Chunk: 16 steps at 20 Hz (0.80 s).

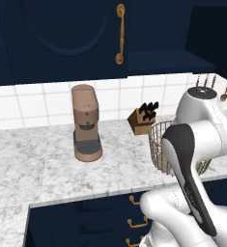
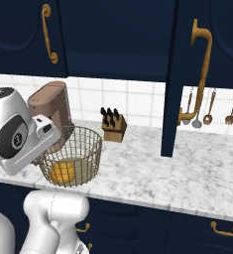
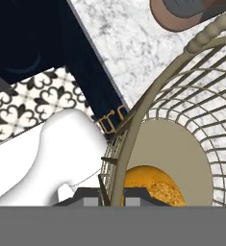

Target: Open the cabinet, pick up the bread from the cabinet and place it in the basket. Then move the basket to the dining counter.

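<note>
The wire-mesh basket (image 2: 86,149) is on the marble counter near its front edge, right of the coffee machine. The golden bread (image 2: 63,171) lies on the basket's beige bottom (image 3: 182,153). In the hand view my gripper (image 3: 113,194) is shut on the basket's near rim (image 3: 148,96), and the bread (image 3: 153,185) lies just inside the wall. My arm hides part of the basket (image 1: 157,140) in the left base view. One cabinet door (image 2: 170,74) stands open, its brass handle (image 2: 202,74) facing me. The dining counter is out of view.
A brown coffee machine (image 1: 86,123) and a knife block (image 2: 113,127) stand on the counter behind the basket. Utensils (image 2: 207,106) hang on the tiled wall at the right. A closed cabinet door (image 1: 62,29) is overhead. Brass-handled drawers (image 1: 134,222) run below the counter edge.
</note>
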### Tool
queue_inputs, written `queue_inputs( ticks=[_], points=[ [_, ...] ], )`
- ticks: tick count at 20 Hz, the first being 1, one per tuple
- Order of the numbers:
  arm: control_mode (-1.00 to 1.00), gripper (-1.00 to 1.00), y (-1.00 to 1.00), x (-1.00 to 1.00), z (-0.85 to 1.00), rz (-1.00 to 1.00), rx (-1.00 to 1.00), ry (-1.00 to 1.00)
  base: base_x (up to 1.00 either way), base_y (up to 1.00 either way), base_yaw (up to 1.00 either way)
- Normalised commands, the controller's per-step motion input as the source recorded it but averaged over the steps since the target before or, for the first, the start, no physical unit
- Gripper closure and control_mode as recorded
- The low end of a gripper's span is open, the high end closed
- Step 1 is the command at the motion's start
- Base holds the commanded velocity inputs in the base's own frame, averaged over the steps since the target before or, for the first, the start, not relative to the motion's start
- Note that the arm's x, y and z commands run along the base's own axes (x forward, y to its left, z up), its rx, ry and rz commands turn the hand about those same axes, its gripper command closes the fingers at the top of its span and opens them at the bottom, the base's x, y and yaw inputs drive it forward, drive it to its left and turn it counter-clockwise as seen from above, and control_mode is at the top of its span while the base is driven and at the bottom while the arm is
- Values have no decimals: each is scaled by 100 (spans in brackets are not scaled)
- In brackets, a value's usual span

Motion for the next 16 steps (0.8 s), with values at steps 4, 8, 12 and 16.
queue_inputs(
  ticks=[4, 8, 12, 16],
  points=[
    [-100, 100, 4, 0, 0, 0, 0, 0, 0, 0, 0],
    [-100, 100, 0, 0, 0, 0, 0, 0, 0, 0, 0],
    [-100, 100, 0, -4, 0, 0, 0, 0, 0, 0, 0],
    [100, 100, 0, -8, 0, 0, 0, -2, -48, -6, -6]
  ],
)
